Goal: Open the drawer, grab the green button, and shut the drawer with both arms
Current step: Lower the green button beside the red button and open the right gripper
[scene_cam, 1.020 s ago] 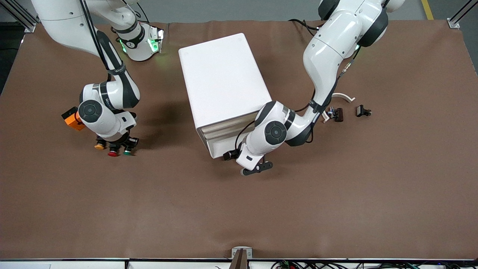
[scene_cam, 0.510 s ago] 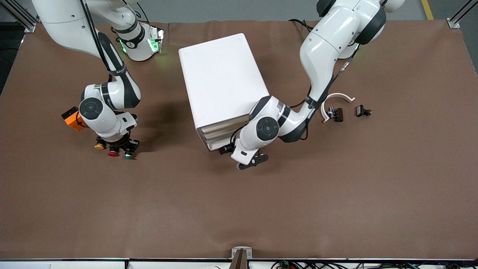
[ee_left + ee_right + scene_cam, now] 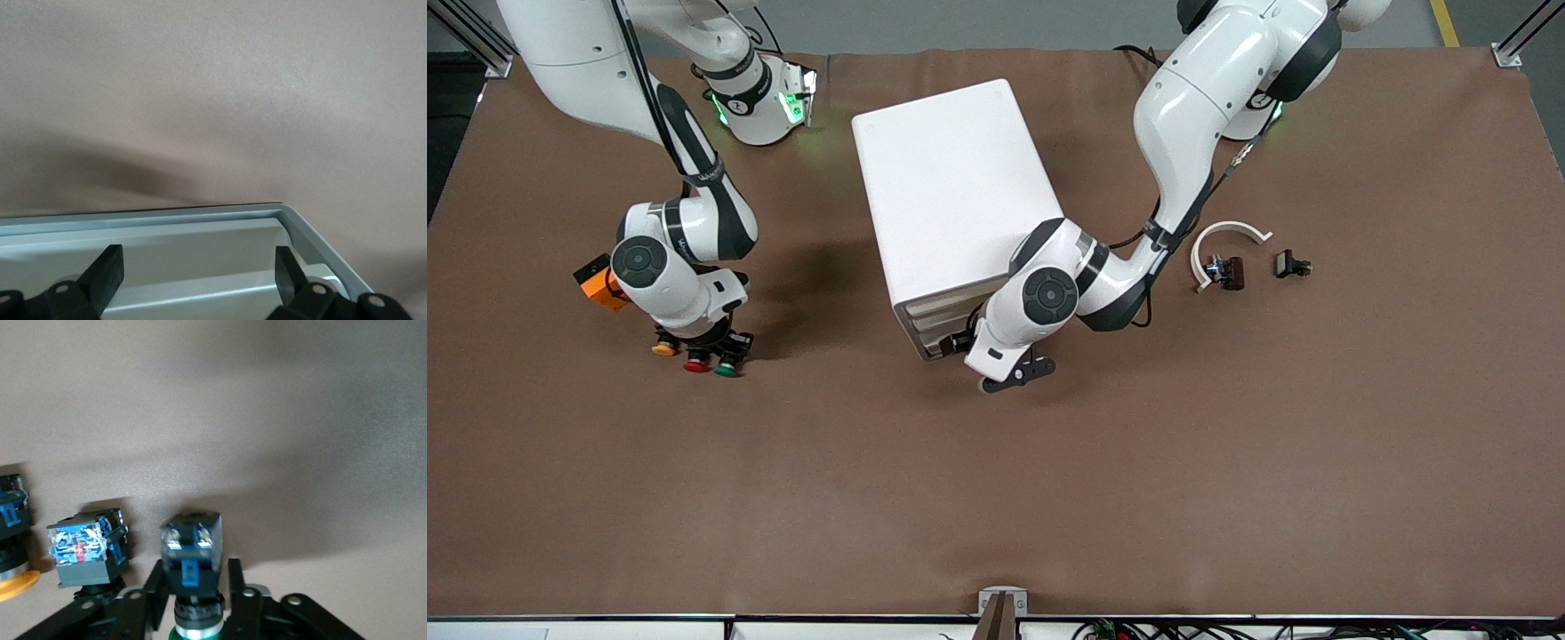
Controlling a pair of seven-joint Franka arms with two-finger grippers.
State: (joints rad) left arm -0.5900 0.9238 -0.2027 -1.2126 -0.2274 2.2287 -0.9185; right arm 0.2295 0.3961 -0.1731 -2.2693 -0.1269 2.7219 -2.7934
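All three steps look done: the button (image 3: 192, 543), between the right gripper's opening fingers, is out; the spread left gripper (image 3: 197, 261) meets the drawer (image 3: 167, 217), shut at frame bottom.

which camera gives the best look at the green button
The right wrist view: the green button fills the foreground between the right gripper fingers, black body up. The front view shows only a small green cap under that gripper. The left wrist view does not show it.

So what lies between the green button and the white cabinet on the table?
Nothing: in the front view only bare brown table, shaded, separates the green button from the cabinet.
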